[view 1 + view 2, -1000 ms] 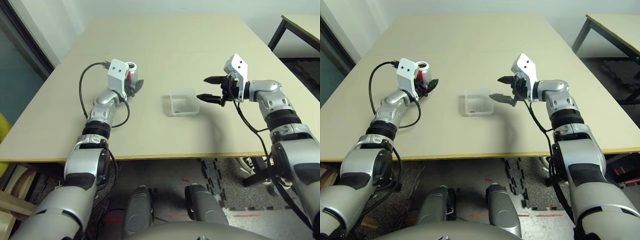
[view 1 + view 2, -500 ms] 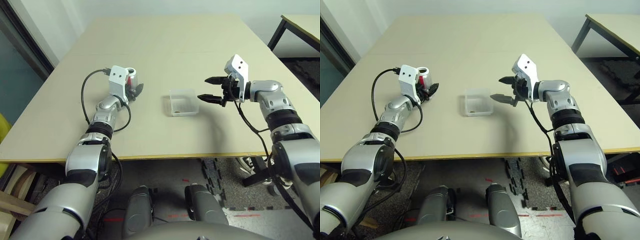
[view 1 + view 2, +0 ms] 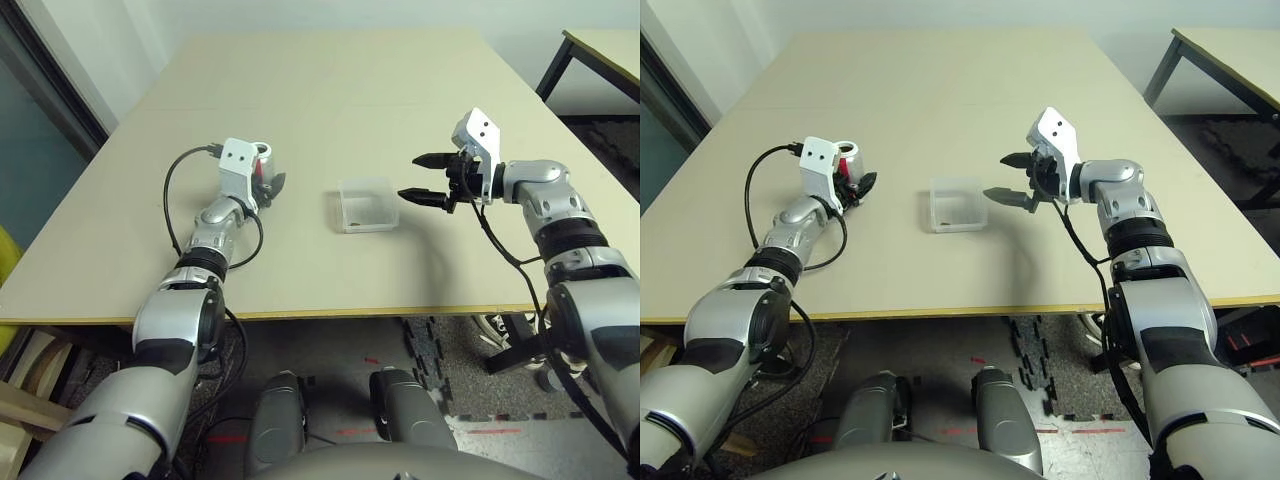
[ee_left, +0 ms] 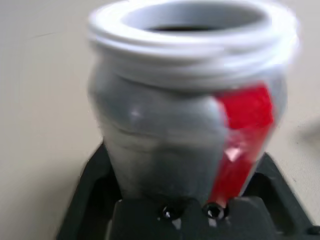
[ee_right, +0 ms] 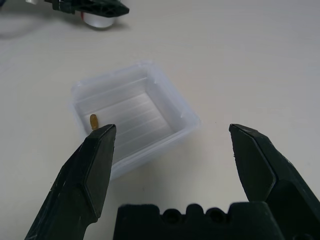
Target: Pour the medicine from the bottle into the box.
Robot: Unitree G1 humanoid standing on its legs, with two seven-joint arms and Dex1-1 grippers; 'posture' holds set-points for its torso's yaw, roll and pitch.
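Note:
The bottle (image 3: 262, 157), silver-grey with a red mark, stands upright at the table's left with its mouth uncovered and dark inside. My left gripper (image 3: 268, 180) is around its lower part; close up, the bottle (image 4: 165, 130) sits right between the black jaws. The box (image 3: 365, 203) of clear plastic lies at mid-table, to the right of the bottle. A small brownish pellet of medicine (image 5: 93, 121) lies inside the box (image 5: 165, 95). My right gripper (image 3: 408, 176) hovers just right of the box, open and holding nothing.
A black cable (image 3: 170, 185) loops out from my left wrist over the table. The table's front edge (image 3: 350, 312) runs close below the box. A second table (image 3: 600, 45) stands at the far right, beyond a gap of floor.
My left arm has shifted a little lower and nearer with the bottle still upright at its gripper. The right arm and the box have stayed put.

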